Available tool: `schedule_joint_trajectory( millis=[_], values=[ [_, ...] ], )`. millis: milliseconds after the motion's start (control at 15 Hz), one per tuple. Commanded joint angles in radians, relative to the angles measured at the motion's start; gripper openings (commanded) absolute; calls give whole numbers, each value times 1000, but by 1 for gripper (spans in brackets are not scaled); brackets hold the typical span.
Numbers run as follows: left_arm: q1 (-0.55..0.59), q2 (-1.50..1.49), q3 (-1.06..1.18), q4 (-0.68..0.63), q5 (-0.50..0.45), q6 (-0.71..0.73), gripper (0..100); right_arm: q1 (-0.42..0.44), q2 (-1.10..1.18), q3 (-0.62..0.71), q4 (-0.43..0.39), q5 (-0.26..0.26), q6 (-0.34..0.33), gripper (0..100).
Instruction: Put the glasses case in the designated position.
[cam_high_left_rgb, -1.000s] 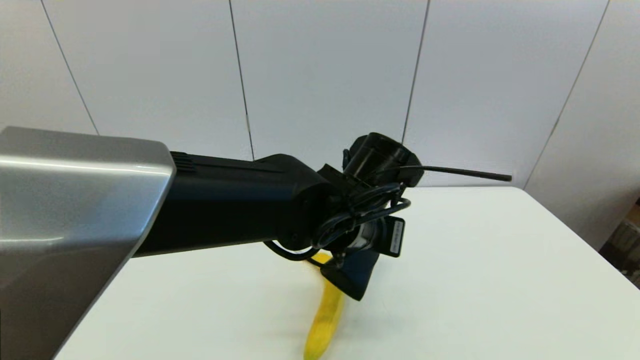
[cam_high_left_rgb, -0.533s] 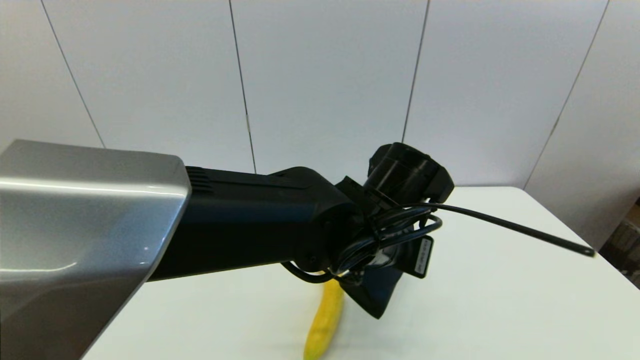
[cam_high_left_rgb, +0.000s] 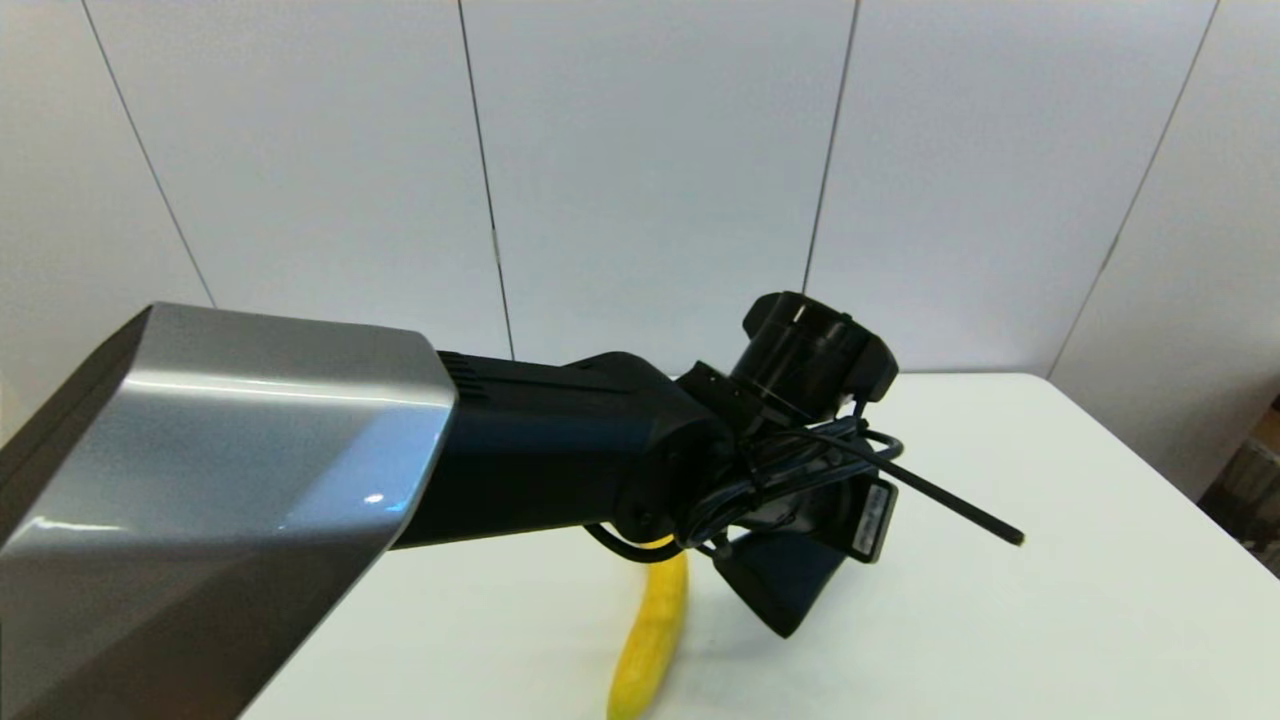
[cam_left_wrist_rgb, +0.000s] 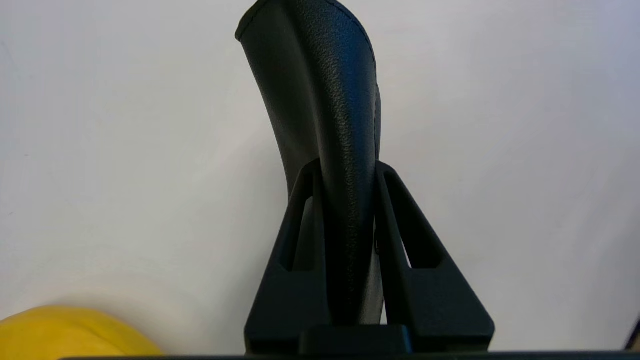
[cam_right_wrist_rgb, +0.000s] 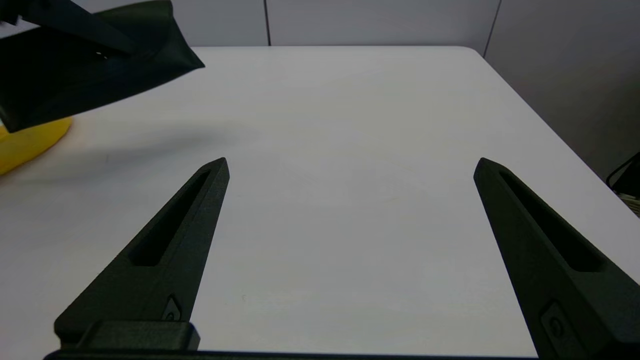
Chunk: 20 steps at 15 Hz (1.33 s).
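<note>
The glasses case hangs above the bench, just to the right of the banana, which lies on the bench near its front edge.

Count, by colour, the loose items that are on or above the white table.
Black: 1, the glasses case, held above the table by the left tool.
Yellow: 1, the banana, lying on the table.
Total: 2.
</note>
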Motion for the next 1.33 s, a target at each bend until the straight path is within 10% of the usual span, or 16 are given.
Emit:
schedule_joint_trajectory(
  millis=[67,867,933,1333],
  values=[
    [24,42,-11,1,-1,-1,0,0,1,0,0,0,0,100],
    [36,51,-24,-36,1,-4,0,0,1,0,0,0,0,100],
    [35,50,-23,-36,5,-5,100,0,1,0,0,0,0,100],
    [36,34,-23,-34,4,-2,100,0,1,0,0,0,0,100]
  ],
)
